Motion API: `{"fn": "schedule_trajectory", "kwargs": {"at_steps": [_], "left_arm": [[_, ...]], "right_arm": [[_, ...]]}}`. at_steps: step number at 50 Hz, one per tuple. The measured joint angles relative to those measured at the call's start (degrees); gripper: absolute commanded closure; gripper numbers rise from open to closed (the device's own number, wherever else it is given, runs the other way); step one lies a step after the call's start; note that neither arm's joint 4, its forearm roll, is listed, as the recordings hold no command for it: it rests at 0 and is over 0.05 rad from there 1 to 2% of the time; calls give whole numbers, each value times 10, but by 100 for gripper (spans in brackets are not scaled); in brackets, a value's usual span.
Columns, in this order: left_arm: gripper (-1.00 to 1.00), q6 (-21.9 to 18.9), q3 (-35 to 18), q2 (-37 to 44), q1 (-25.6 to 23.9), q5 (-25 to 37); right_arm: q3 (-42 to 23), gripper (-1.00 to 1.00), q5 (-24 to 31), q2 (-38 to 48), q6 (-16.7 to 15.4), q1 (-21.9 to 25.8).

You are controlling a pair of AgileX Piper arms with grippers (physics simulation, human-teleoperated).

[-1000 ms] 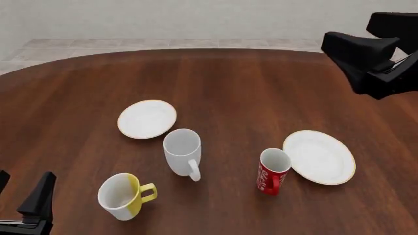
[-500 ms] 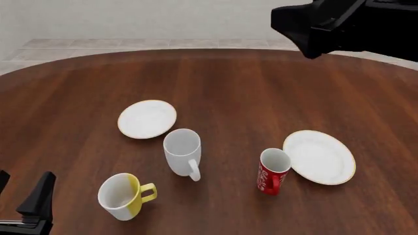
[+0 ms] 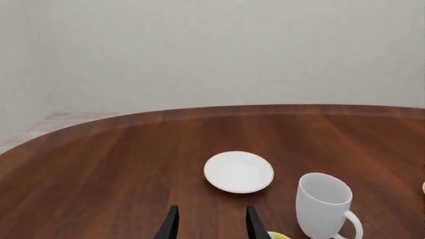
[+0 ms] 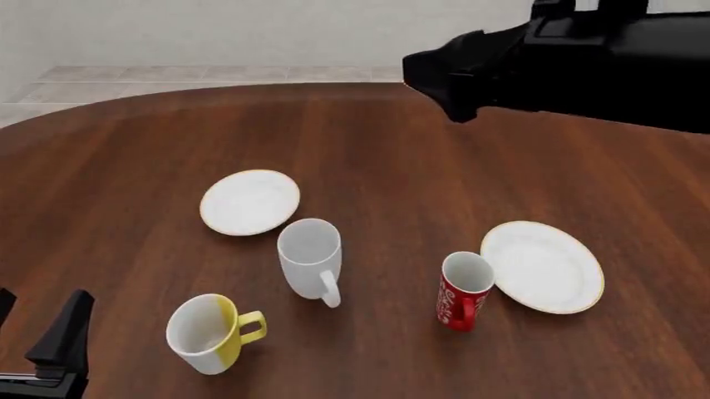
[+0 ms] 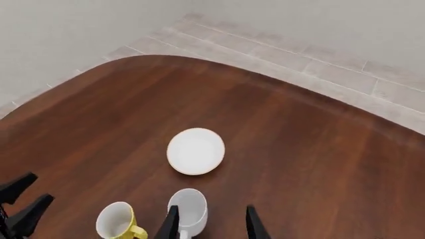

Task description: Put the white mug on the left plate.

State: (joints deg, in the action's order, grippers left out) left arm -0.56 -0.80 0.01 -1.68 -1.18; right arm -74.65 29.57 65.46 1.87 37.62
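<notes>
White mug: plain, tall, all-white, loop handle toward the camera side; upright on the wooden table, just beside the small gold-rimmed left plate, not on it. Yellow-sided mug nearer, red mug to the right by the larger plate.

Left gripper: fingers apart, empty, low at near-left edge.

Right gripper: fingers apart, empty, high above table, touching nothing.

White lettering is showing on the red mug, too small and blurred to read.
</notes>
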Motion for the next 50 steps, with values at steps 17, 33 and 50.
{"fn": "schedule_trajectory", "kwargs": {"at_steps": [17,33,50], "left_arm": [[-100,3,-2,0,0,0],[-100,4,-2,0,1,0],[-100,5,-3,0,1,-1]], "right_arm": [[44,-100,-47,22,50,25],[81,-100,-110,52,78,36],[128,-100,-174,81,105,39]]}}
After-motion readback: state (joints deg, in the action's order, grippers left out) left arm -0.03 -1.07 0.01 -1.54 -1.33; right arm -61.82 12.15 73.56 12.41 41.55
